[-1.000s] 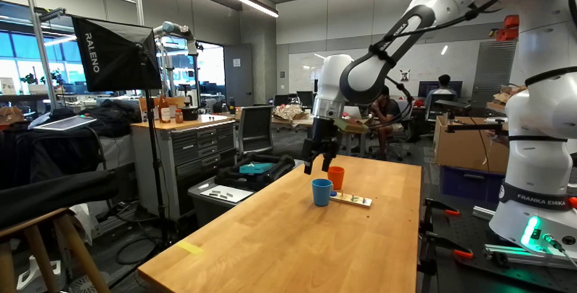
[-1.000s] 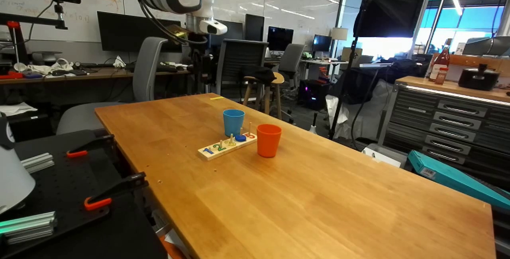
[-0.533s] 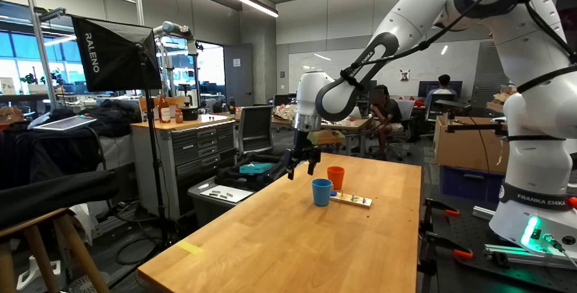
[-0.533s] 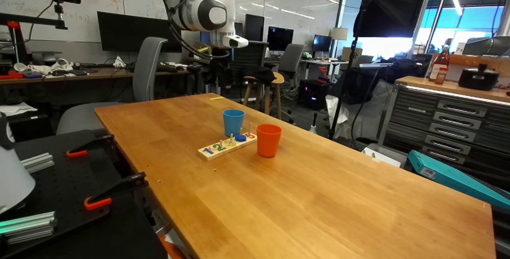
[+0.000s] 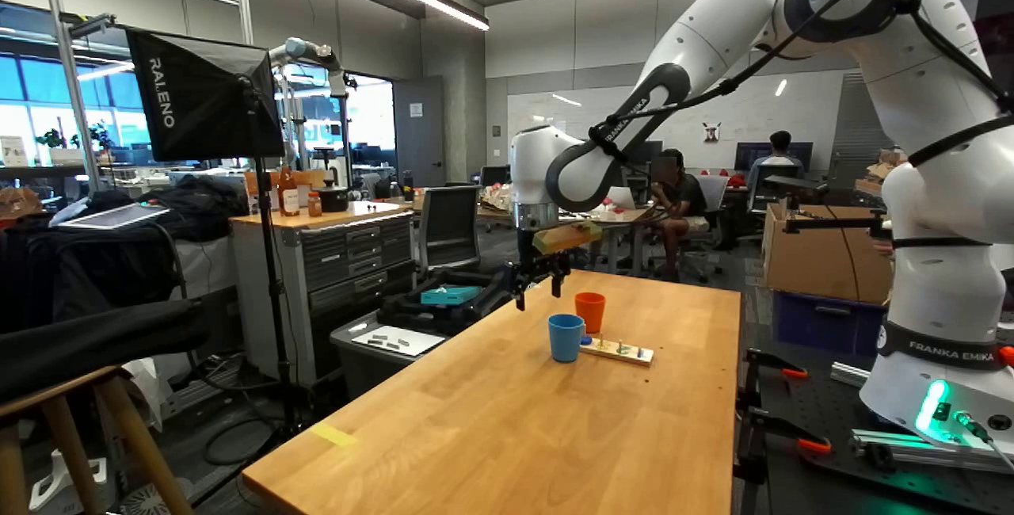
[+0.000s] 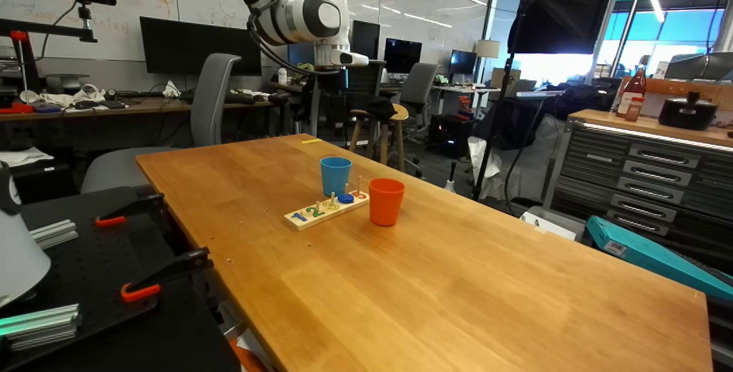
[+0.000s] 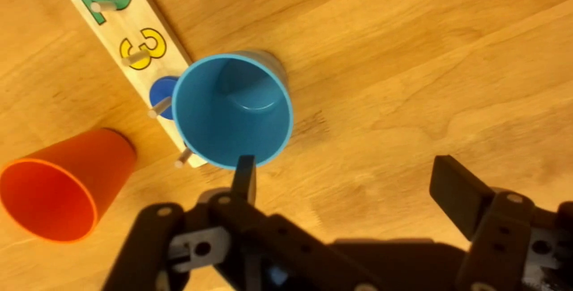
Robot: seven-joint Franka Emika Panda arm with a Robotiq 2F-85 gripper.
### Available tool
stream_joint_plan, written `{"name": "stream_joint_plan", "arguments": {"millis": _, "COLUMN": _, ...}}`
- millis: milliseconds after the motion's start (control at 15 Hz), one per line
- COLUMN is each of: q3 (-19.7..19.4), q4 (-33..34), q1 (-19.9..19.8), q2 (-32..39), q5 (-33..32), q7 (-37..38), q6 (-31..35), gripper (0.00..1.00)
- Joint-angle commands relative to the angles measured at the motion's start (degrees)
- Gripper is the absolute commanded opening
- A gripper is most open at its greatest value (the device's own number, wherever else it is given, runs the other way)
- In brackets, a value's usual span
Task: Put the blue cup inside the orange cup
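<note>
While upright, blue cup (image 7: 233, 109) slightly behind spread hand (image 7: 344, 165)

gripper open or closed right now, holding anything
Gripper: open, holding nothing; the blue cup is not in its grasp.

In an exterior view, the camera looks along the bench (image 5: 507, 436), the yellow tape (image 5: 334, 435) nearer than the blue cup (image 5: 566, 338) and orange cup (image 5: 589, 311). In an exterior view, the camera faces nearly the opposite way, the yellow tape (image 6: 311, 141) past both cups. The wrist view looks down past the claw (image 7: 344, 177), closest of all, at the same cups.
</note>
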Motion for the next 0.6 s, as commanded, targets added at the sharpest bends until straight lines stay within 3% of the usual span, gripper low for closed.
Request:
{"name": "stream_joint_plan", "arguments": {"millis": 0, "q3": -1.44, "q4": 3.44, "q1": 0.45, "q2": 2.65, "q5": -2.53, "q7": 3.23, "q6": -3.43, "gripper": 1.00}}
{"name": "stream_joint_plan", "arguments": {"millis": 533, "q3": -1.33, "q4": 2.28, "q1": -0.50, "q2": 4.87, "q5": -2.04, "q7": 2.81, "q6": -2.96, "gripper": 1.00}}
